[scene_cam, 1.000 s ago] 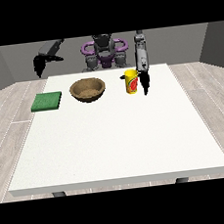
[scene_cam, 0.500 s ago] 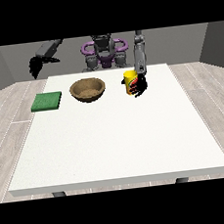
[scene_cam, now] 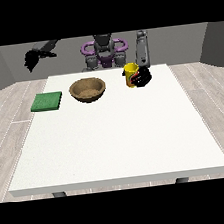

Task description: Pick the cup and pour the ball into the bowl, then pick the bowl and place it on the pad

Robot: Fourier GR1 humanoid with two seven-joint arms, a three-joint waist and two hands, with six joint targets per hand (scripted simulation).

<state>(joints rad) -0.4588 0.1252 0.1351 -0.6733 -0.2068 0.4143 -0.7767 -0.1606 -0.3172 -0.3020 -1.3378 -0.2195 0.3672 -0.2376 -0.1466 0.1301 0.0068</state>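
A yellow cup [scene_cam: 130, 74] is held just above the white table [scene_cam: 116, 133] at the far right of the middle. The hand at the view's right [scene_cam: 142, 77] is against the cup's right side, with its fingers curled round it. A brown wooden bowl [scene_cam: 87, 89] sits left of the cup. A green pad [scene_cam: 47, 101] lies flat near the table's left edge. The hand at the view's left [scene_cam: 33, 58] hangs raised in the air beyond the table's far left corner. The ball is not visible.
The robot's torso [scene_cam: 104, 51] stands behind the table's far edge. Grey wood floor surrounds the table.
The hand at the view's right has closed in on the cup's right side and risen slightly. The hand at the view's left has risen slightly.
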